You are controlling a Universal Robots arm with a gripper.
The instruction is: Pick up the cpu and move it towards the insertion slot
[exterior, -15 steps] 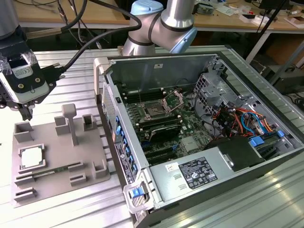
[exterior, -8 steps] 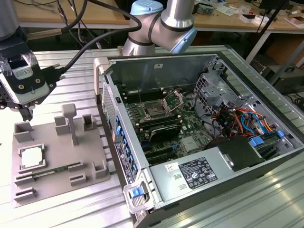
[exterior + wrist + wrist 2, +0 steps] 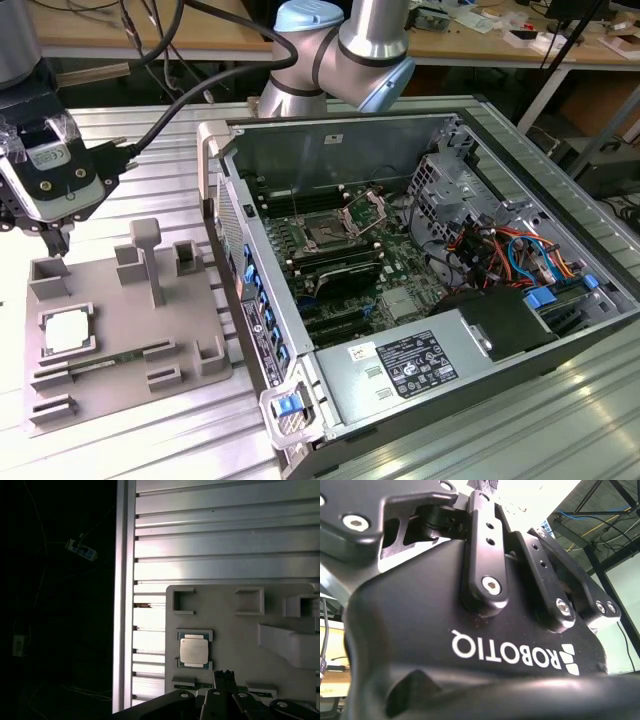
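Tool (image 3: 58,240): black two-finger unit on the arm's wrist, hanging in the upper left of the exterior view. It is above the far corner of the pale grey moulded fixture plate (image 3: 110,335), clear of it and holding nothing. In the first wrist view the tool (image 3: 223,676) narrows to a single tip, so we read it as clenched on empty air.

Cpu (image 3: 67,332): small flat square chip with a silver-white metal lid, lying level in a raised square pocket on the plate, in the lower left of the exterior view. The first wrist view has the cpu (image 3: 194,650) just beyond the tool tip, apart from it.

Insertion slot (image 3: 325,235): dark square socket on the green board, centre of the exterior view, inside the open grey computer case (image 3: 400,365). Its shiny frame stands tilted up. Slot and chip are well apart, with the case wall between them. Plate and case both rest on the ribbed aluminium table (image 3: 150,130).

Handling, our judgement: light, stiff and thin. The lid is smooth and likely slippery, and the underside is delicate. We would take it by two opposite edges with gentle pressure and keep it level. The pocket rim leaves little edge exposed.
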